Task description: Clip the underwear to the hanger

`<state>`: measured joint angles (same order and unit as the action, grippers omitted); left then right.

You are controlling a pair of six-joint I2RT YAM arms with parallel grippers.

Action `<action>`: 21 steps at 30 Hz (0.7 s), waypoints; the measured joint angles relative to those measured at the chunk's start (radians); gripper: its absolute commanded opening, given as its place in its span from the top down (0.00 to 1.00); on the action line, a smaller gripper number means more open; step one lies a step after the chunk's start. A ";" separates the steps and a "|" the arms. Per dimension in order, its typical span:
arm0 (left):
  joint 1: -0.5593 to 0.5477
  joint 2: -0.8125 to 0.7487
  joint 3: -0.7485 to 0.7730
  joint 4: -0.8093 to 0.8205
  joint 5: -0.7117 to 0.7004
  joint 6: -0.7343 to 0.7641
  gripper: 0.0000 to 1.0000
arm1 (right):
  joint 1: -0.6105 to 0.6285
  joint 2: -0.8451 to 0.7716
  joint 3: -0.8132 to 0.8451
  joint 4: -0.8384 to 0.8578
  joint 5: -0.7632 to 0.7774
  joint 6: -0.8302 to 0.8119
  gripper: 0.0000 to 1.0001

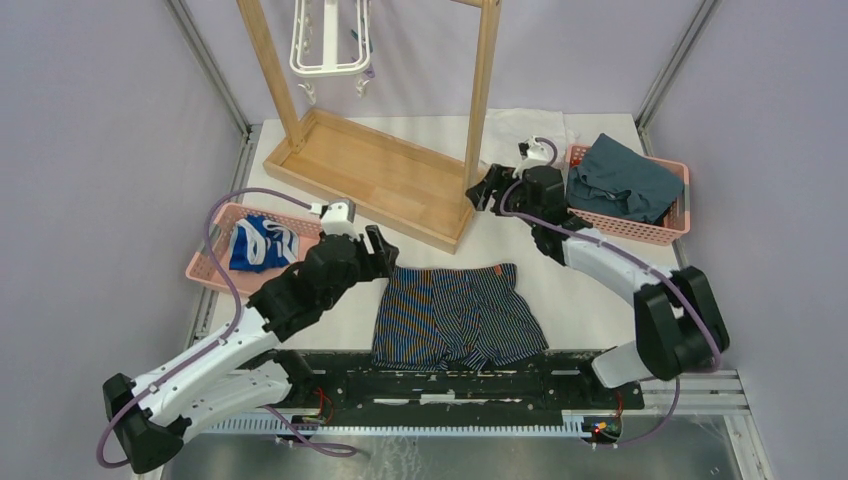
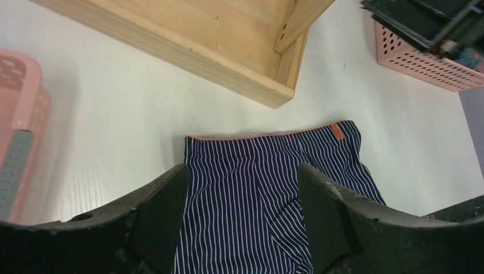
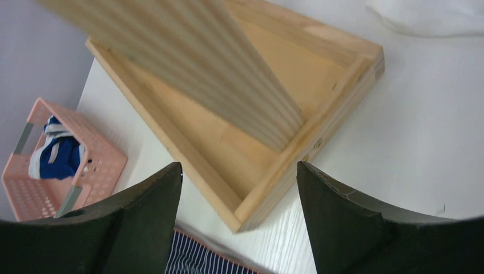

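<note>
The underwear, navy with light pinstripes, orange trim and a small orange label, lies flat on the white table near the front edge. It fills the lower middle of the left wrist view, and a corner shows in the right wrist view. The white hanger hangs on the wooden rack at the top. My left gripper is open and empty, just left of the waistband. My right gripper is open and empty by the rack's right post.
The tall wooden rack with a tray base stands at the back middle. A pink basket with a blue-and-white garment sits on the left. A pink basket with teal cloth sits on the right.
</note>
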<state>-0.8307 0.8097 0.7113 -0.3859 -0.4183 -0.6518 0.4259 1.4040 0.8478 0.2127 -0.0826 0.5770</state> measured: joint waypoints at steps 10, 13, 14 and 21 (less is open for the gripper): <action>0.011 0.023 0.261 -0.081 -0.035 0.136 0.23 | -0.052 0.322 0.203 0.153 -0.065 0.045 0.16; 0.011 0.008 0.325 -0.102 -0.079 0.182 0.22 | -0.076 0.363 0.263 0.126 -0.072 0.047 0.16; 0.011 0.005 0.351 -0.108 -0.093 0.203 0.22 | -0.085 0.380 0.293 0.105 -0.075 0.046 0.16; 0.014 0.064 0.567 -0.111 -0.189 0.352 0.21 | -0.154 0.422 0.385 0.049 -0.138 0.036 0.12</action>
<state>-0.8165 0.8734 1.2781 -0.4969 -0.6071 -0.3000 0.2722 1.8256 1.2331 0.2615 -0.2207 0.6128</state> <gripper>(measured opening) 0.779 0.872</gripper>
